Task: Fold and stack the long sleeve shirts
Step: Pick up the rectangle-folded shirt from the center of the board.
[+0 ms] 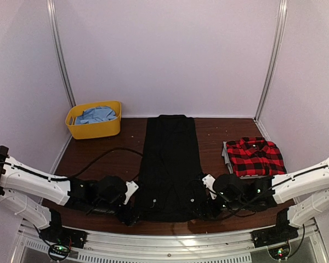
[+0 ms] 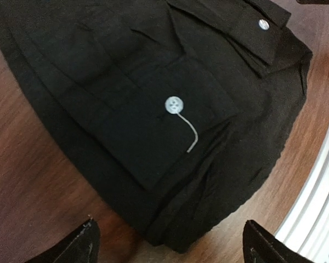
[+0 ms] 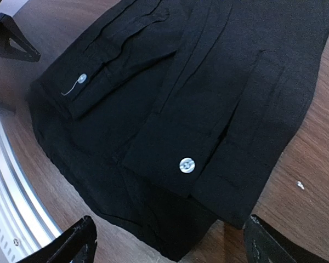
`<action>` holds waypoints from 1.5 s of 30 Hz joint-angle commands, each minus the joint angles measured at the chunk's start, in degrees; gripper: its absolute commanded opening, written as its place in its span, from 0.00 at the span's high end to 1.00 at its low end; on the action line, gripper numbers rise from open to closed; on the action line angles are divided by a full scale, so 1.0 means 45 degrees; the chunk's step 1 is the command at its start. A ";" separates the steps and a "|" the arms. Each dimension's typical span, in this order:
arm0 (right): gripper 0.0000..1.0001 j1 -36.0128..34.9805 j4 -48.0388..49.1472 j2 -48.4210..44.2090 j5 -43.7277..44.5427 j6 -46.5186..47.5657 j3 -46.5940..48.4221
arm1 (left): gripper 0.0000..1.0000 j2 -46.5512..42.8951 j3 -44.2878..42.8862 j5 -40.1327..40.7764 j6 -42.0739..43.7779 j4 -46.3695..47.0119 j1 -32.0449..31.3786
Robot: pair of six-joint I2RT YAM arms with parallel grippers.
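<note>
At six o'clock on the table (image 1: 115, 143), the left hand (image 2: 172, 249) and right hand (image 3: 170, 246) hover wide open over the near hem of the black shirt (image 1: 170, 164), a long strip with sleeves tucked in, not yet folded crosswise. At two o'clock, the plaid shirt (image 1: 256, 157) sits folded.

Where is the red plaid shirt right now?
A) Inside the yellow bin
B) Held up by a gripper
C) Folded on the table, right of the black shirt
C: the red plaid shirt lies folded on the table, right of the black shirt.
</note>
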State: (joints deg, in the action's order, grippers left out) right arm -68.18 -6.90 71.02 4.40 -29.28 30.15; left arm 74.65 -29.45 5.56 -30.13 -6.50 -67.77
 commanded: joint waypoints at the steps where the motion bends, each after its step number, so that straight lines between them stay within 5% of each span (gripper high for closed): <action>1: 0.06 -0.0802 -0.0250 0.0637 0.0857 0.0509 0.0637 | 0.09 0.0582 -0.0602 0.0175 0.0382 0.0231 -0.0561; 16: 0.13 -0.1521 -0.0914 0.2479 0.0196 0.1662 0.1343 | 0.13 0.1507 -0.0659 -0.0923 0.1599 0.0906 -0.0604; 23: 0.25 -0.1510 -0.1403 0.3274 0.0185 0.1705 0.1735 | 0.22 0.2330 -0.0930 -0.0872 0.1905 0.0961 -0.0591; 29: 0.44 -0.1551 -0.1715 0.3476 0.0219 0.1561 0.1817 | 0.42 0.2575 -0.0983 -0.1013 0.1934 0.0587 -0.0604; 35: 0.73 -0.1818 -0.1660 0.3196 0.0272 0.1290 0.1653 | 0.68 0.2443 -0.0960 -0.1236 0.1497 0.0200 -0.0606; 41: 0.99 -0.2507 -0.1735 0.3016 0.0138 0.0917 0.1516 | 1.00 0.2361 -0.1078 -0.2077 0.0933 -0.0388 -0.1034; 45: 1.00 -0.3132 -0.1989 0.2674 -0.0184 0.0399 0.1328 | 1.00 0.2084 -0.1089 -0.2458 0.0279 -0.0926 -0.1546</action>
State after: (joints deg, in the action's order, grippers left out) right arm -79.66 -14.00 85.47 4.97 -24.71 37.34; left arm 85.14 -34.00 -1.39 -25.32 -5.61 -72.40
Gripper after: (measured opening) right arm 0.021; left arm 0.020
